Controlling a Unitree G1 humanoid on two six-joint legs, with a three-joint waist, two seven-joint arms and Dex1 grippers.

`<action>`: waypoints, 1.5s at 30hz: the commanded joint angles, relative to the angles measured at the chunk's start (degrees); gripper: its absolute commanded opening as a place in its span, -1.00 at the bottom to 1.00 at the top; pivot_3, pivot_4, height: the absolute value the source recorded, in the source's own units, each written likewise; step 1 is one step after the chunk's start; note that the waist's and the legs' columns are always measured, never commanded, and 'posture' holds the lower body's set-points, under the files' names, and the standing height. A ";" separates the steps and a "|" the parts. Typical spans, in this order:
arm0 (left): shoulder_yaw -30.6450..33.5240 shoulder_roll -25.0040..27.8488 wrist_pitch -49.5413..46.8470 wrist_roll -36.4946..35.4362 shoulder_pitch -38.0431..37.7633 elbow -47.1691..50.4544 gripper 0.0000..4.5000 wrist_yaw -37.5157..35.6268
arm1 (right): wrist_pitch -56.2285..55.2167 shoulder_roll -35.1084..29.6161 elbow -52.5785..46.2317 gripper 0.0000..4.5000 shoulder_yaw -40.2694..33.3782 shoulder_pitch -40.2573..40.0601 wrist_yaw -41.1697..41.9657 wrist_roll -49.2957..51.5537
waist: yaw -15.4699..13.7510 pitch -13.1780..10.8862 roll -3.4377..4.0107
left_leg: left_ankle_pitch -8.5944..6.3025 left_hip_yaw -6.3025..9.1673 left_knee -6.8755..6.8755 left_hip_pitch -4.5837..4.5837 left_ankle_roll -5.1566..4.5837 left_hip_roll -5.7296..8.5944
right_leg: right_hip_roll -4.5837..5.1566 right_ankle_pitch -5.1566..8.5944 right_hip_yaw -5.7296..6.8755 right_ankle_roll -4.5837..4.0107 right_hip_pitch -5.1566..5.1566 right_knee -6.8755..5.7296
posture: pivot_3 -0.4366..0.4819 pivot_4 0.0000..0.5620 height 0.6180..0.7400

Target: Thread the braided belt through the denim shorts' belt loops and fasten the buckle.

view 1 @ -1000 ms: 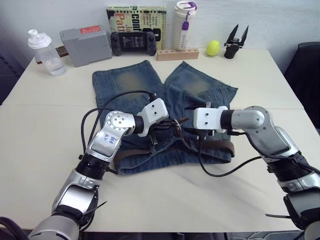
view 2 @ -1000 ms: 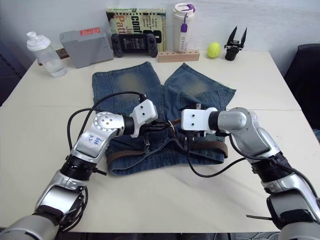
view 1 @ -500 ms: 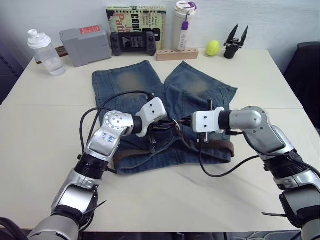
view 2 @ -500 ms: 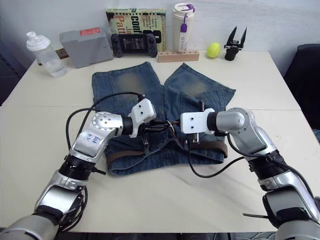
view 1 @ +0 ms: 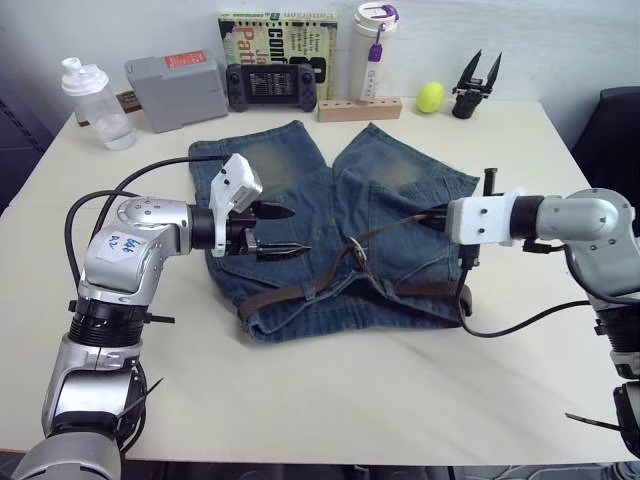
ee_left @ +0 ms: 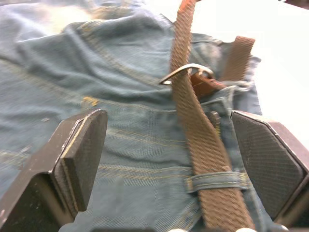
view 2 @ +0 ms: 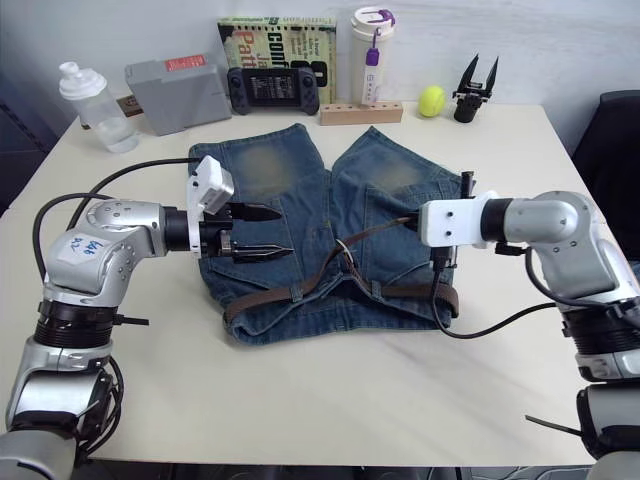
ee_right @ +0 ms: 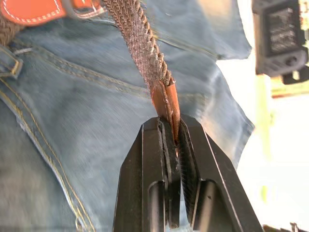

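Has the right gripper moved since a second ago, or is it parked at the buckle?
Yes. The right gripper, shut on the braided belt tip, has pulled away from the buckle toward the robot's right across the denim shorts.

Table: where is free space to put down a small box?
The table is bare along its near edge in front of the shorts, and right of them near the ball. The far edge is crowded from the bottle to the book.

Two silver-grey metal robot arms with black joints and loose black cables. Each wrist carries a white boxy housing and a gripper of two black fingers; the left arm bears a handwritten white label.
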State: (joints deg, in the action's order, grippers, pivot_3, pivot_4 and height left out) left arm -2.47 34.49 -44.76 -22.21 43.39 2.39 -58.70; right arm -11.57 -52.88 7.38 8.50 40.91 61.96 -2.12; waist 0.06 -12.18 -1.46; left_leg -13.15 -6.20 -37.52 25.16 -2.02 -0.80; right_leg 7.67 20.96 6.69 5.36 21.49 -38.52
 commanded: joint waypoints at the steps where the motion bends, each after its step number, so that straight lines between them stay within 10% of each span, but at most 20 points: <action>1: -1.76 -2.48 0.48 -0.85 2.25 2.87 0.99 1.63 | 0.65 -0.69 -0.04 -1.00 -2.76 2.94 0.76 1.91 | 0.00 0.00 0.00 | 0.00 0.00 -0.01 0.00 0.00 0.00 | 0.00 0.00 0.00 0.00 0.00 -0.01 | -0.05 -0.47 0.25; 12: -3.15 -17.42 5.86 3.56 5.97 -1.92 0.99 17.54 | 18.58 5.67 -7.06 -1.00 0.65 8.58 3.48 4.25 | -0.02 -0.02 0.03 | 0.00 0.06 -0.09 0.10 -0.01 -0.01 | -0.02 0.00 0.08 0.00 0.00 -0.20 | -0.05 -0.47 0.25; 24: -7.73 -17.94 7.54 5.41 5.16 -1.75 -0.95 16.77 | 24.08 6.34 -10.56 -1.00 0.31 8.18 2.78 4.50 | 0.01 -0.02 0.03 | 0.00 0.08 -0.11 0.12 -0.01 -0.01 | -0.02 0.00 0.12 0.00 0.01 -0.14 | -0.05 -0.47 0.25; 32: -9.13 -16.05 8.90 6.83 5.49 -3.80 -0.98 14.66 | 26.80 6.75 -11.79 -1.00 -1.03 8.08 1.49 5.07 | -0.04 -0.02 0.03 | 0.00 0.08 -0.11 0.12 -0.01 -0.01 | -0.02 0.00 0.12 0.00 0.01 -0.11 | -0.05 -0.47 0.25; 42: 5.34 -20.48 -9.13 -1.34 5.46 -4.55 -1.00 26.36 | 45.54 5.08 -20.85 0.95 -10.56 0.91 1.74 18.94 | -0.13 -0.02 0.03 | 0.00 0.19 -0.12 0.15 -0.01 -0.01 | 0.01 -0.01 0.20 0.00 -0.05 -0.13 | -0.05 -0.47 0.25; 45: 13.17 -25.47 -16.88 -7.09 5.02 -3.09 -1.00 32.02 | 54.75 10.55 -23.11 0.98 -14.21 -2.07 -3.12 26.29 | -0.07 -0.01 0.02 | -0.01 0.30 -0.14 0.15 -0.02 -0.01 | 0.02 -0.01 0.26 0.00 -0.12 -0.12 | -0.05 -0.47 0.25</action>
State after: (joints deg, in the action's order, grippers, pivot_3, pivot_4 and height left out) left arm 6.53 11.30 -57.27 -24.81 48.13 -3.26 -29.97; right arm 38.02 -44.19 -12.70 -2.75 39.41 61.61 19.03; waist -0.01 -12.19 -1.44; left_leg -13.15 -5.87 -37.67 25.31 -2.03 -0.82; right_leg 7.69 20.96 6.96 5.36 21.35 -38.65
